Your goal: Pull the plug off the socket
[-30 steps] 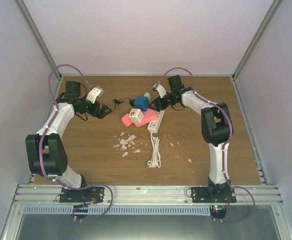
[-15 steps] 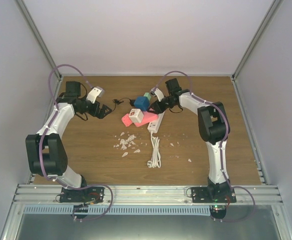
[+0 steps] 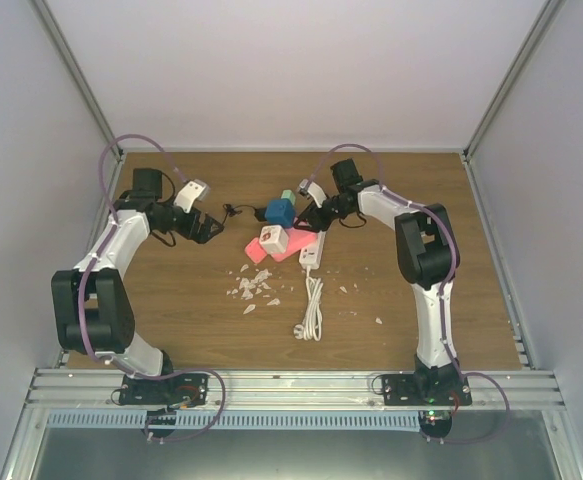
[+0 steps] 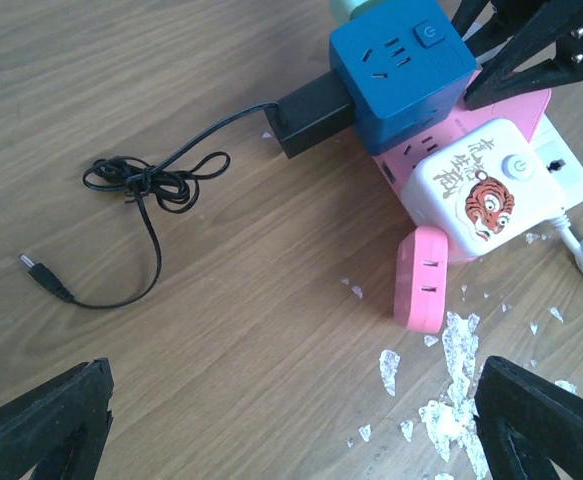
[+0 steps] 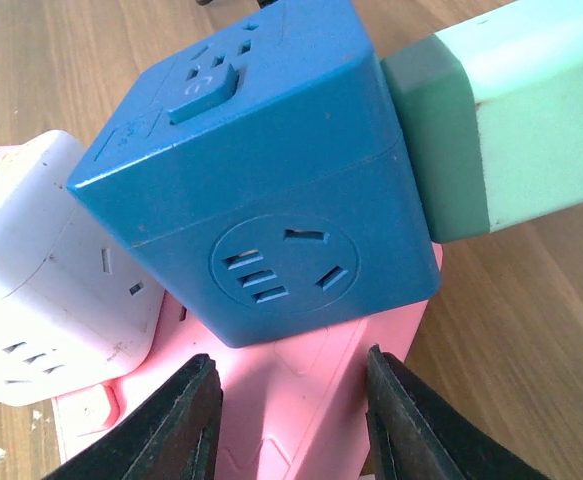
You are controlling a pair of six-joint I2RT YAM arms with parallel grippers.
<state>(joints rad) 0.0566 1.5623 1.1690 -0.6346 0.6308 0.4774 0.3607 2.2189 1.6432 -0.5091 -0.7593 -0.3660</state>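
Your left fingers (image 4: 41, 430) are spread wide, one tip in each lower corner of the left wrist view, and they hang above the table (image 4: 171, 330) touching nothing. The black plug (image 4: 311, 115) sits at the top centre of that view, seated in the left face of the blue cube socket (image 4: 401, 70). Its thin cord (image 4: 141, 185) loops away toward the left edge. A green plug (image 5: 511, 120) is pushed into the cube's back face. The cube rests on a pink strip (image 5: 291, 390), beside a white cube (image 4: 481, 190) with a tiger sticker. Your right fingers (image 5: 186, 420) stand narrowly apart at the bottom of the right wrist view, just below the blue cube, with the pink strip showing between them. You cannot tell whether they are pinching it. White crumbs (image 4: 456, 400) lie at the lower right.
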